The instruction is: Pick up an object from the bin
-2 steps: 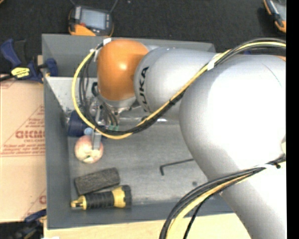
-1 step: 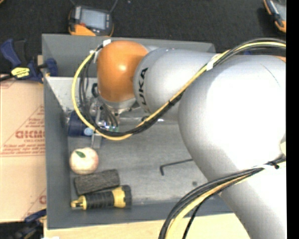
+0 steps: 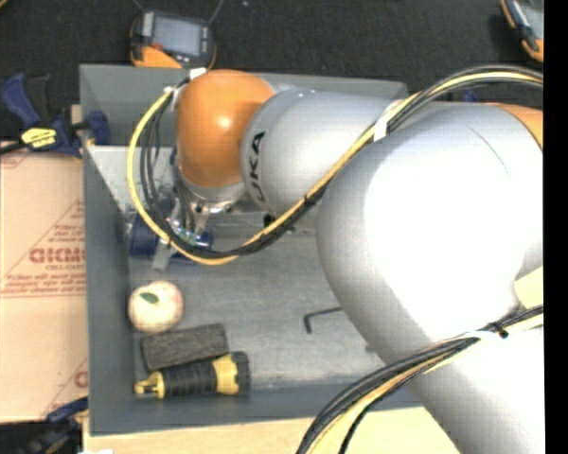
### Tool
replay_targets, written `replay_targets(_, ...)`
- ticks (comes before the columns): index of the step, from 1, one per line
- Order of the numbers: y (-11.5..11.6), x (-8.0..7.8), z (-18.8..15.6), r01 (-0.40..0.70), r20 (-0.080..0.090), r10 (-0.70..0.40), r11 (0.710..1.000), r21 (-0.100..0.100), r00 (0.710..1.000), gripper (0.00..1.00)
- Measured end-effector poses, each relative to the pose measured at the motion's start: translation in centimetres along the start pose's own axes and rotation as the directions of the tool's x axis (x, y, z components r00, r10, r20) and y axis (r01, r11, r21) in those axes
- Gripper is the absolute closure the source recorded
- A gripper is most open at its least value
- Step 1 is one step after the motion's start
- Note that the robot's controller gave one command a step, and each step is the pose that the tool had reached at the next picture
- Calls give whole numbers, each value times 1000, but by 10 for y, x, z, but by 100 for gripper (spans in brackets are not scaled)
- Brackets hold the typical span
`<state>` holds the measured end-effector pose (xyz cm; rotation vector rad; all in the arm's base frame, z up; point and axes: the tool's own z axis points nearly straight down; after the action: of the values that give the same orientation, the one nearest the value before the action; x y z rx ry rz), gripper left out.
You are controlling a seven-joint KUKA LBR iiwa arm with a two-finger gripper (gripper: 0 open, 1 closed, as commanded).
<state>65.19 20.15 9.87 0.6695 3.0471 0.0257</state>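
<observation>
**Arm hides much of the bin; gripper low at the left wall**

The arm (image 3: 407,225) covers the bin (image 3: 265,291) from its centre out to 3 o'clock and down to 5 o'clock, so whatever lies there is hidden. The orange cover (image 3: 218,126) and looped cables (image 3: 151,211) sit over the gripper (image 3: 189,227), which is at about 9 o'clock in the bin, close to the left wall. Whether the gripper is wide or narrow cannot be told, nor whether it holds anything.

Just beside it, at its 8 o'clock, lies a blue thing (image 3: 142,239), partly covered by the cables and too hidden to name.

On the bare floor towards the bin's 7 o'clock corner:
- a white ball (image 3: 156,307) with a small green mark
- below it, a dark grey block (image 3: 183,345)
- touching the block's lower edge, a black-and-yellow tool (image 3: 194,376) lying on its side

Near 5 o'clock, a thin black angled key (image 3: 322,320) runs under the arm's edge, cut off.
</observation>
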Motion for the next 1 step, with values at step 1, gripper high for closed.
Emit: replay_targets(1,16,15,18,196,-4,-196,981,4,981,0)
